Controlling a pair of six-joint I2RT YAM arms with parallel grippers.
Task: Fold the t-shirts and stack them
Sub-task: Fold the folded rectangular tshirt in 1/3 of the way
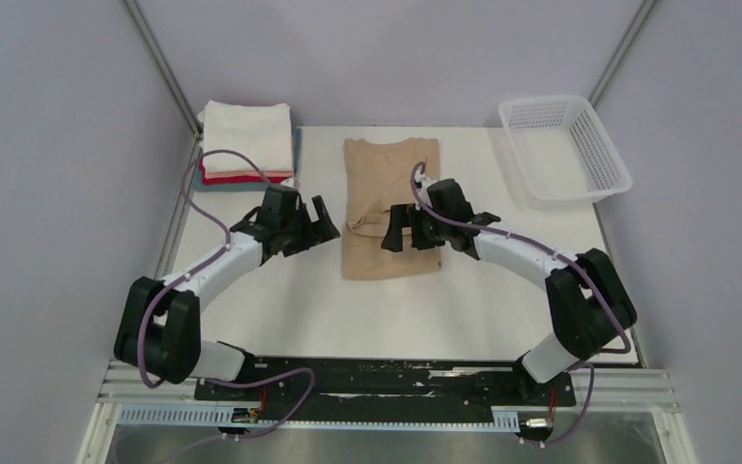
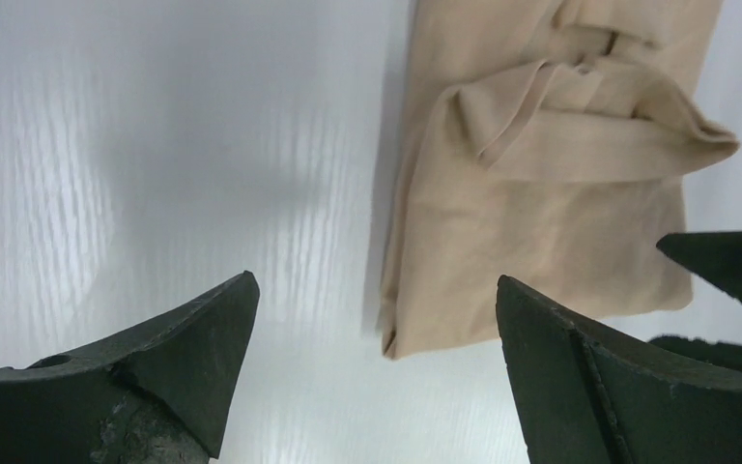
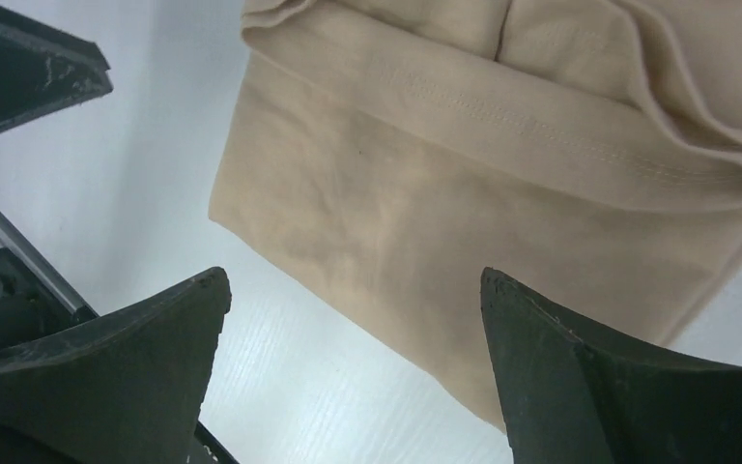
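A tan t-shirt (image 1: 389, 184) lies on the white table, folded into a long strip with its sleeves tucked over the middle. It also shows in the left wrist view (image 2: 531, 174) and the right wrist view (image 3: 502, 164). A folded stack (image 1: 247, 140) with a cream-white shirt on top of pink, red and grey-blue ones sits at the back left. My left gripper (image 1: 324, 220) is open and empty, just left of the tan shirt. My right gripper (image 1: 401, 232) is open and empty, over the shirt's near half.
A white plastic mesh basket (image 1: 565, 147) stands at the back right corner. The table's left edge has a metal rail (image 1: 179, 217). The arm bases sit on the black bar (image 1: 386, 372) at the near edge.
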